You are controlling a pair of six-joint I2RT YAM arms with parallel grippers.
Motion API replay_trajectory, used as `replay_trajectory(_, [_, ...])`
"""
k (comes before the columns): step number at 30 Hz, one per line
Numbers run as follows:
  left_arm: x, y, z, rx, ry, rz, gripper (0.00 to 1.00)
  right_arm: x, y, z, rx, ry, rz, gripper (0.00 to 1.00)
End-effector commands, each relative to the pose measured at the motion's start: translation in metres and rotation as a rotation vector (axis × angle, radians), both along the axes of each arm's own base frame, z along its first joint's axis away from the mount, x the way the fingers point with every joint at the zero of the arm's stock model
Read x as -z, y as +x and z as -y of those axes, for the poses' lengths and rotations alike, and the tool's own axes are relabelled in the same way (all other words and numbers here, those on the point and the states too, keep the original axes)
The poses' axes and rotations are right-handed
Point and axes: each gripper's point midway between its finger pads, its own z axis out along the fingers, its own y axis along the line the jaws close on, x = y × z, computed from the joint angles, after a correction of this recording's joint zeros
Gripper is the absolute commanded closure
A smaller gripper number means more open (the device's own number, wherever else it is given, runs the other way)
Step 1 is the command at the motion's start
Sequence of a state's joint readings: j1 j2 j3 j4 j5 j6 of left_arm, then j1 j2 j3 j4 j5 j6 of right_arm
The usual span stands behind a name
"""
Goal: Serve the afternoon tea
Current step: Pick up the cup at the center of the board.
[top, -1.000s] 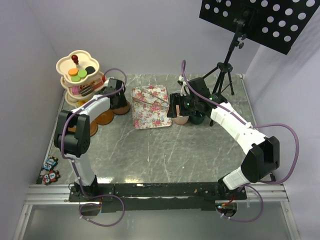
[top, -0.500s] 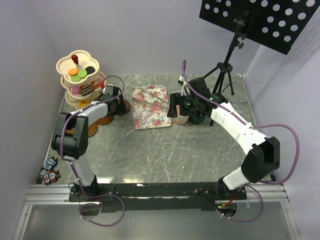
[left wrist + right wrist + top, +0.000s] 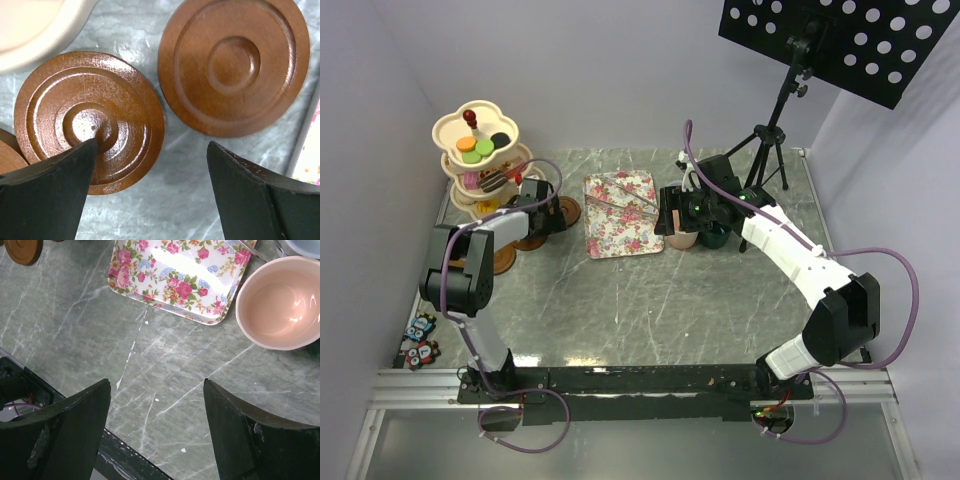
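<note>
My left gripper (image 3: 537, 204) is open and empty, low over the brown saucers beside the cream three-tier stand (image 3: 475, 148). In the left wrist view its fingers (image 3: 50, 200) straddle the edge of one saucer (image 3: 90, 122); a second saucer (image 3: 234, 65) lies beyond and a third (image 3: 6, 155) shows at the left edge. Toy macarons (image 3: 480, 145) sit on the stand. My right gripper (image 3: 672, 212) is open and empty above the table, near the pink mug (image 3: 280, 302). The dark green mug (image 3: 714, 238) stands beside it. A light blue mug rim (image 3: 306, 244) shows. The light green mug is hidden.
The floral tray (image 3: 618, 213) lies mid-table with metal tongs (image 3: 620, 198) across it; it also shows in the right wrist view (image 3: 180, 275). A tripod (image 3: 770, 140) with a black dotted board stands at the back right. Small toys (image 3: 418, 340) lie on the table's front left corner.
My left gripper has moved down toward the saucers. The right arm has not moved.
</note>
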State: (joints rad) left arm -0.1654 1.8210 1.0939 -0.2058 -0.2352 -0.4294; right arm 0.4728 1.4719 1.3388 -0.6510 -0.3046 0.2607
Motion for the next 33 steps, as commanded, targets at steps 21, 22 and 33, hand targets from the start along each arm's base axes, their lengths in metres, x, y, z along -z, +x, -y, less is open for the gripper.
replay_trajectory(21, [-0.022, -0.018, 0.016, 0.027, -0.098, 0.055, 0.05, -0.018, 0.008, 0.011, 0.036, -0.001, 0.071, 0.19])
replay_trajectory(22, [-0.033, -0.010, 0.017, 0.024, -0.099, 0.080, 0.05, -0.018, 0.010, 0.015, 0.046, -0.013, 0.083, 0.19])
replay_trajectory(33, [-0.143, 0.032, 0.021, -0.011, -0.121, 0.295, 0.00, -0.006, 0.048, 0.077, 0.151, -0.162, 0.143, 0.20])
